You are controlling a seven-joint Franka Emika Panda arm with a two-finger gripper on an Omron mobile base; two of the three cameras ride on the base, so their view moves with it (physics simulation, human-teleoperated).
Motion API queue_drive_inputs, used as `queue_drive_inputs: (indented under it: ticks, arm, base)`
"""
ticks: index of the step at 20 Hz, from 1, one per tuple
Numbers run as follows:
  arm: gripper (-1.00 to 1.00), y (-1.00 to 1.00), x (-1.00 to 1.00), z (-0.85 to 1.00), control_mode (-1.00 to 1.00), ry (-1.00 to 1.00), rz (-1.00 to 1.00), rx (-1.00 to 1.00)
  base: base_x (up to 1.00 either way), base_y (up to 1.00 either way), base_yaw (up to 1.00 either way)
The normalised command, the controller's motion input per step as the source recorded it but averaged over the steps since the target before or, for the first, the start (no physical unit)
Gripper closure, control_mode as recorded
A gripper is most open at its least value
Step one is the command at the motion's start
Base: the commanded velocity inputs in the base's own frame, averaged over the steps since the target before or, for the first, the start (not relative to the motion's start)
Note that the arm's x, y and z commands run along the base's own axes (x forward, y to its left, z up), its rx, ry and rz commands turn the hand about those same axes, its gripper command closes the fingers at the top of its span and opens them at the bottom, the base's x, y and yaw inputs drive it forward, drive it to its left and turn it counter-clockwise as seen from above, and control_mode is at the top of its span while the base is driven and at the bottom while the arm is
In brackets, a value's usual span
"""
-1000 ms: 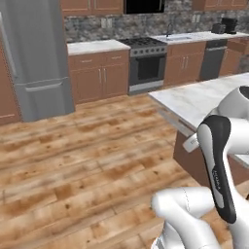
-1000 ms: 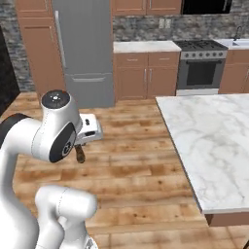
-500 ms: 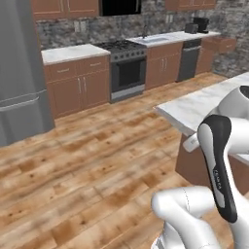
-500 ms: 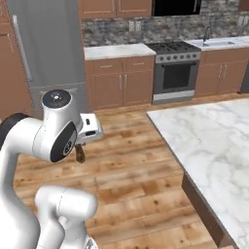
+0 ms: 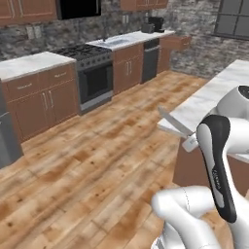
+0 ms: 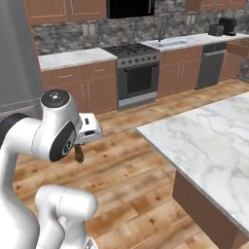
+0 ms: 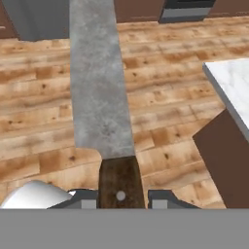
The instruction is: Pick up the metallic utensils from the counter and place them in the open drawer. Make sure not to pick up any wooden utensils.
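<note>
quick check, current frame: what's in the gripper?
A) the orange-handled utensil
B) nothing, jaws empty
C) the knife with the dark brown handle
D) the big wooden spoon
C: in the hand view the gripper is closed on the dark brown handle of the knife, whose grey blade runs away from the camera over the wooden floor; the blade also juts out in the left base view.
</note>
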Motion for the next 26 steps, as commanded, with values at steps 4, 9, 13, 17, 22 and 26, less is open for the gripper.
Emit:
queue_drive_inputs:
  ticks: [4,9,13,17,22,26]
  arm:
    - [1.00,0.00,0.00,0.00,1.00,0.00,0.00,0.00]
    - [1.00,0.00,0.00,0.00,1.00,0.00,0.00,0.00]
    - [1.00,0.00,0.00,0.00,1.00,0.00,0.00,0.00]
    - [1.00,0.00,0.00,0.00,1.00,0.00,0.00,0.00]
    - [1.00,0.00,0.00,0.00,1.00,0.00,0.00,0.00]
    - [1.00,0.00,0.00,0.00,1.00,0.00,0.00,0.00]
  base:
    - [1.00,1.00,-0.49]
    - [1.00,1.00,-0.50]
    - [1.00,1.00,-0.49]
    - [1.00,1.00,-0.44]
    - [1.00,1.00,-0.40]
    - [1.00,1.00,-0.36]
